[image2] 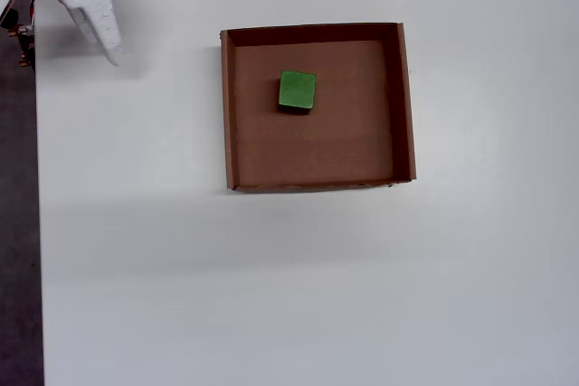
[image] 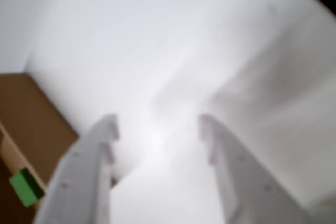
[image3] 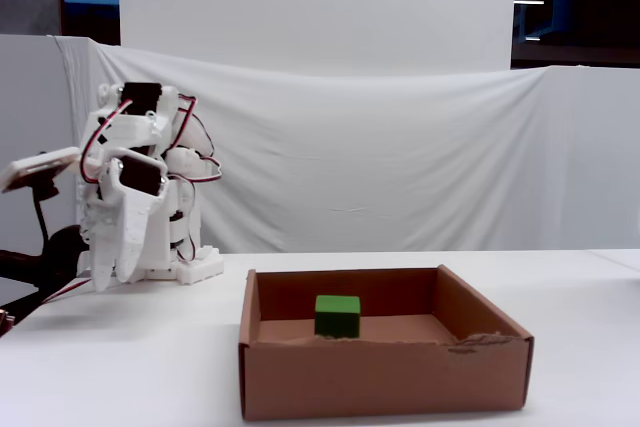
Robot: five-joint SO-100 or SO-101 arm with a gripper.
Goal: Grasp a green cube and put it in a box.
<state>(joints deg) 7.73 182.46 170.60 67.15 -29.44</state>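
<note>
The green cube [image2: 297, 91] rests on the floor of the brown cardboard box [image2: 404, 106], left of centre and towards the far wall in the overhead view. The fixed view shows the cube [image3: 337, 316] behind the box's front wall [image3: 385, 379]. My white gripper [image2: 110, 50] is drawn back near the table's top left corner, well clear of the box. In the blurred wrist view the gripper [image: 157, 129] is open, with only white table between its fingers. There the box [image: 31, 119] and the cube [image: 23, 187] show at the lower left edge.
The arm's base [image3: 150, 247] stands at the back left of the white table, with red and black wires on it. A white cloth backdrop [image3: 400, 167] hangs behind the table. The table's left edge [image2: 36, 223] borders a dark floor.
</note>
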